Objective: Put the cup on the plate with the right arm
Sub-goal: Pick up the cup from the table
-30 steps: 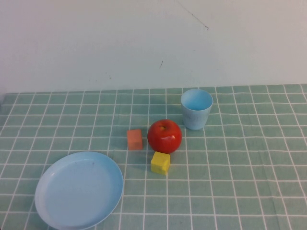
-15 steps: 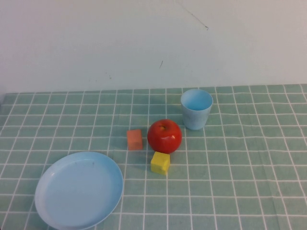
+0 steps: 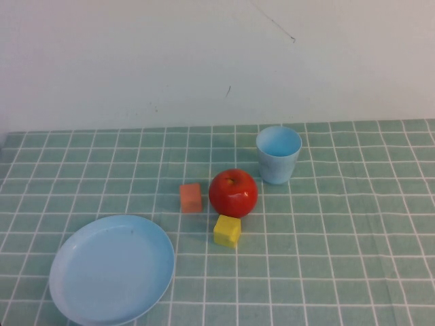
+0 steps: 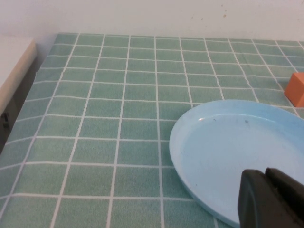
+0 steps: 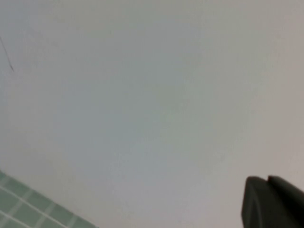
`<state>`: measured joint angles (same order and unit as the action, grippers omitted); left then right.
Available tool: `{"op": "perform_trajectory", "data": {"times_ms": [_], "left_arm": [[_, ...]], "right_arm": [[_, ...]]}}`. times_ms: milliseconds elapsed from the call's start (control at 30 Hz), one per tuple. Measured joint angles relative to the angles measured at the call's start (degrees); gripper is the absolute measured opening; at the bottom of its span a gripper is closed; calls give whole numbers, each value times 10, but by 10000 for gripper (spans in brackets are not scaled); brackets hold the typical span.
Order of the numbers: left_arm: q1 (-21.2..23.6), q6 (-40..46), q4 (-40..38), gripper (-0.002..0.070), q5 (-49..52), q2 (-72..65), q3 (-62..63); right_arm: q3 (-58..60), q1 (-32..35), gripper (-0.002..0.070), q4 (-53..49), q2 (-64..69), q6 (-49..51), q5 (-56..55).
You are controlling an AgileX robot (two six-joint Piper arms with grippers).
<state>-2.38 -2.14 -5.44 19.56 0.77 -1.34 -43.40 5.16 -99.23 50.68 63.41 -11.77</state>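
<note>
The light blue cup [image 3: 279, 154] stands upright and empty toward the back of the table, right of centre, just behind the red apple [image 3: 233, 192]. The light blue plate [image 3: 112, 267] lies at the front left; it also shows in the left wrist view [image 4: 237, 149]. Neither arm shows in the high view. My left gripper [image 4: 267, 172] is shut and empty, hovering over the plate's near side. My right gripper [image 5: 268, 179] is shut and empty, facing the white wall; the cup is out of its view.
An orange block [image 3: 191, 197] sits left of the apple and a yellow block [image 3: 227, 230] in front of it. The table has a green checked cloth [image 3: 353, 244]. A white wall [image 3: 204, 61] runs along the back. The table's left edge [image 4: 28, 71] shows in the left wrist view.
</note>
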Motion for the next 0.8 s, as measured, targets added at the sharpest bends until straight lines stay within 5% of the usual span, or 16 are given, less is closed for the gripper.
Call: {"op": "perform_trajectory", "data": {"times_ms": [433,567,800], "left_arm": [[0,0,0,-3,0,0,0],[0,0,0,-3,0,0,0],[0,0,0,-3,0,0,0]], "right_arm": [[-3,0,-2,53,219,-164,192],[-3,0,-2,242,234,-210,239],[-28,-13,-2,678,239,-538,349]]}}
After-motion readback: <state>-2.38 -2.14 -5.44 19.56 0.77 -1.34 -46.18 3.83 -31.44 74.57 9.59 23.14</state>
